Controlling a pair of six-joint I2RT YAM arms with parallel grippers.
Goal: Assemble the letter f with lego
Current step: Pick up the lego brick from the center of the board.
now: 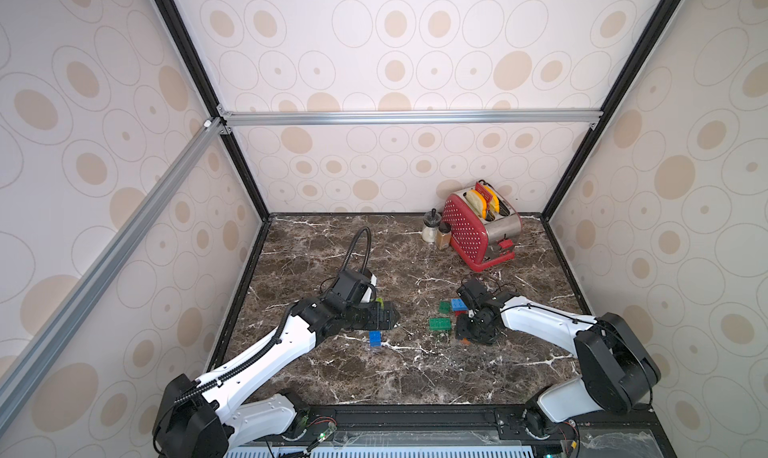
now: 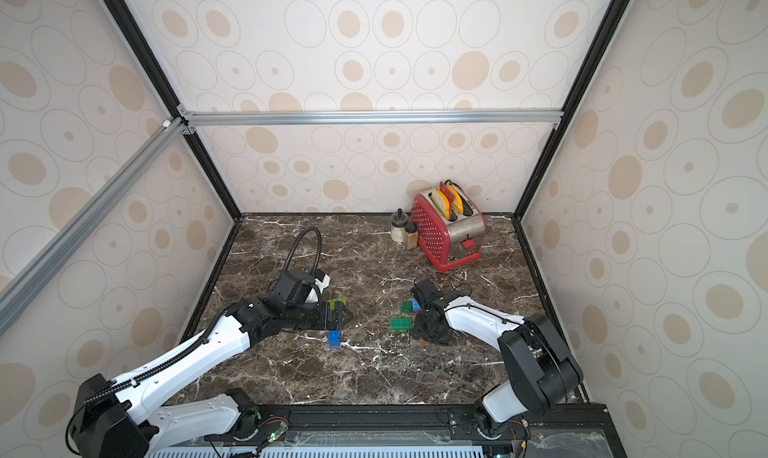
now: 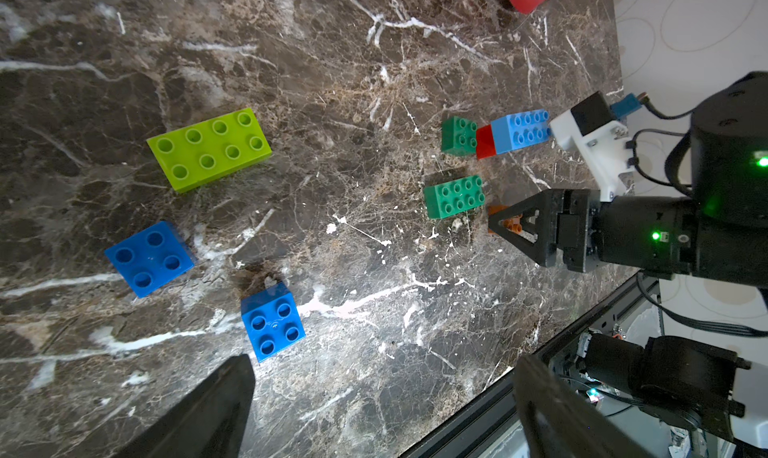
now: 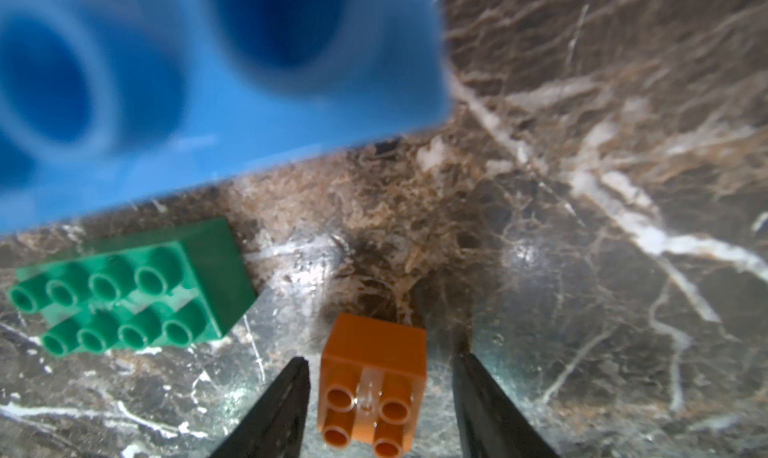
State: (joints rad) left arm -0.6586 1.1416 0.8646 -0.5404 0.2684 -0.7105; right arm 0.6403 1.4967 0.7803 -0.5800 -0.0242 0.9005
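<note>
My right gripper [image 4: 380, 360] sat low over the table [image 4: 582, 268], jaws apart astride the orange brick [image 4: 374, 343]. A sliver of gap showed on either side, so it grasped nothing. Just beside it lay the green brick [image 4: 137, 293]. Beyond that, a blue brick [image 3: 519, 129] seemed stacked on a red brick [image 3: 485, 142] with a green square [image 3: 459, 135] touching, though I could not be sure. My left gripper [image 3: 384, 360] hung released and empty near a blue square [image 3: 272, 320], with a second blue square [image 3: 149, 258] and the lime brick [image 3: 210, 148] farther out.
</note>
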